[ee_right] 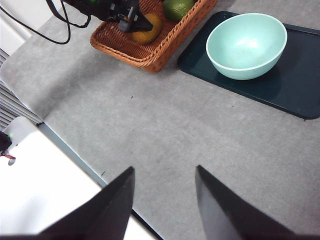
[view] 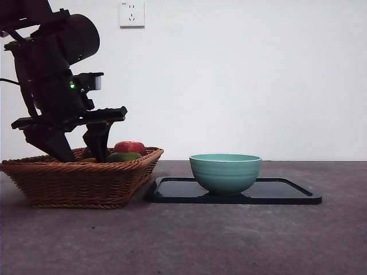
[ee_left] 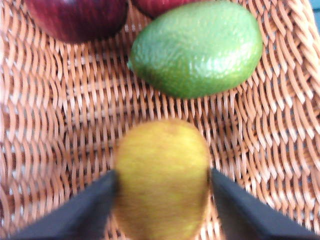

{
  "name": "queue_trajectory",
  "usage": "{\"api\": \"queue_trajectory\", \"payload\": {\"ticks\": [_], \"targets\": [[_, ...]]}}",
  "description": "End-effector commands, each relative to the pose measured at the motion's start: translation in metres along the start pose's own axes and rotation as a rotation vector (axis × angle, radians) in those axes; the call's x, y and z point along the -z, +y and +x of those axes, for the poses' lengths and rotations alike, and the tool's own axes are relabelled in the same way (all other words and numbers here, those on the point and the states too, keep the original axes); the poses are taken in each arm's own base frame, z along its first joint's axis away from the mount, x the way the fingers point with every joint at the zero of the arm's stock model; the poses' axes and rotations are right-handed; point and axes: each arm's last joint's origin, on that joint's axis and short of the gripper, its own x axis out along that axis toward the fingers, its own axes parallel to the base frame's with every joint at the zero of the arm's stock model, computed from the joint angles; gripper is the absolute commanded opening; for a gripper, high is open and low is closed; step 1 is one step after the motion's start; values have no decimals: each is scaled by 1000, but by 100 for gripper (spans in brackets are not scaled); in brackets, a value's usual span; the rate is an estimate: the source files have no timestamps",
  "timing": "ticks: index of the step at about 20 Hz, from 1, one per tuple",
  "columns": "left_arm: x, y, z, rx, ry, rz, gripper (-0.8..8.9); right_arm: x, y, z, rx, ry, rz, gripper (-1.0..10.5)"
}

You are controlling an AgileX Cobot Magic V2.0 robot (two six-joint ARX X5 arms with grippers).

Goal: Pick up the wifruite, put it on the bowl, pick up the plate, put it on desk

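The wifruite [ee_left: 162,175], a small brownish-orange oval, lies in the wicker basket [view: 80,183]. My left gripper [ee_left: 162,200] is down in the basket with a jaw pressed against each side of the fruit. The front view shows this gripper [view: 80,156] at the left, inside the basket. The right wrist view also shows the wifruite [ee_right: 149,29]. The mint-teal bowl [view: 225,172] stands empty on a dark flat plate [view: 287,192] on the desk [view: 200,240]. My right gripper [ee_right: 164,200] is open and empty, high above bare desk, away from the bowl [ee_right: 246,45].
A green fruit [ee_left: 197,47] and a dark red fruit [ee_left: 75,17] lie in the basket beyond the wifruite. The basket's corner is close to the plate's left edge. A white surface [ee_right: 45,175] borders the desk's edge.
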Motion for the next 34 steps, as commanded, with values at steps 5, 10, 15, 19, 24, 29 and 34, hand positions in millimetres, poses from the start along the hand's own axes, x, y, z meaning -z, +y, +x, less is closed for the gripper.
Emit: {"api": "queue_trajectory", "payload": {"ticks": [5,10,15,19,24,29,34], "targets": [[-5,-3,-12,10,-29,-4,348,-2,1,-1,-7,-12,3,195],[-12,-1,-57,32,-138,-3,348,-2,1,-1,-7,-12,3,195],[-4,-2,-121,119,-213,50,343,-2,1,-1,-6,-13,2,195],[13,-3,-173,292,-253,109,343,-3,1,-1,-6,-14,2,195],[46,2,-221,499,-234,221,343,-3,1,-1,-6,-14,2,195],[76,9,-243,542,-171,321,343,-3,1,-1,-6,-14,5,195],[81,10,-247,539,-169,354,342,-3,1,-1,1,-14,15,195]]}}
